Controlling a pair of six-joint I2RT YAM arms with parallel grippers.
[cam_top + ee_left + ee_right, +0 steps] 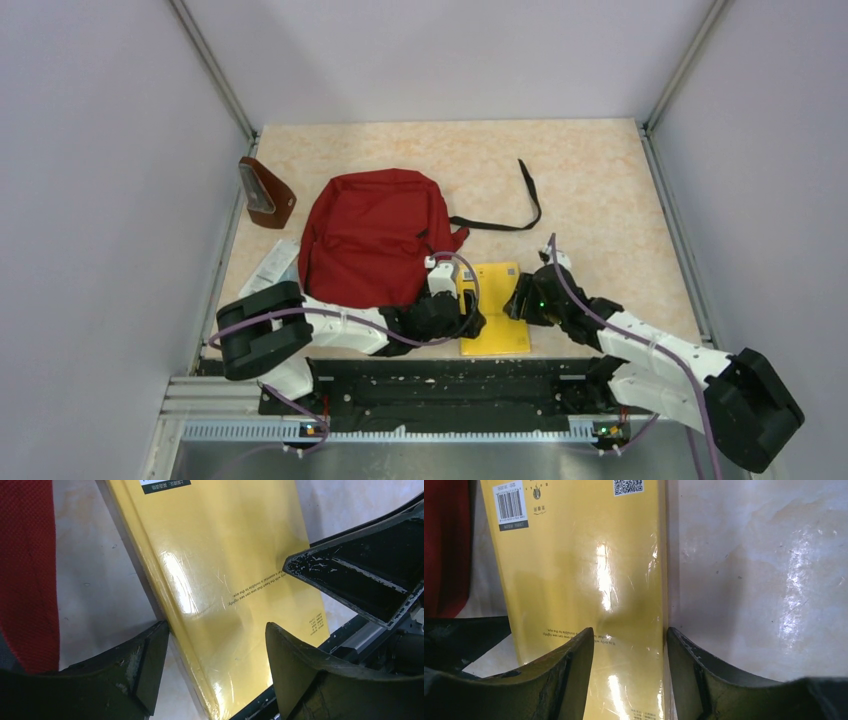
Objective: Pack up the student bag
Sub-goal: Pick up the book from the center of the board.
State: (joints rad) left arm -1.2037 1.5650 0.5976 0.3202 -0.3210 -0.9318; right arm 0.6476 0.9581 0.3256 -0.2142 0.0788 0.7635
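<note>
The student bag (370, 235) lies flat on the counter (600, 200), left of centre. It is dark red and slumped, and one black strap (520, 205) trails off to the right. Can't tell whether the zip is open.

A yellow book (497, 335) lies just right of the bag, close to the counter's near edge, with the two arms on either side of it.

- **Left gripper** (216, 626): fingers wide, straddling the book's left long edge. One finger (145, 665) is on the counter side, the other over the cover. No squeeze visible.
- **Right gripper** (630, 630): fingers part-way apart over the book's right edge, one above the cover and one just beside the edge. No clamp seen, and nothing is lifted.

**Handling, judged:**
- Bag: soft fabric, floppy, likely light while unfilled. It will sag and fold if lifted by the cloth, and its mouth won't stay open alone.
- Best hold on the bag is probably the zip rim or a strap root. One arm would pin or lift the opening while the other feeds items in.
- Book: stiff and flat, with a glossy cover showing glare, so it is likely slippery under the pads. It sits flush on the counter, which makes it hard to get under.
- Pinching the book across its thickness at an edge, near the near end by the counter's edge, looks like the most workable hold.

Also present are a brown wedge pouch (268, 192) at far left and a white packet (272, 265) beside the bag's left side. Both are untouched.
</note>
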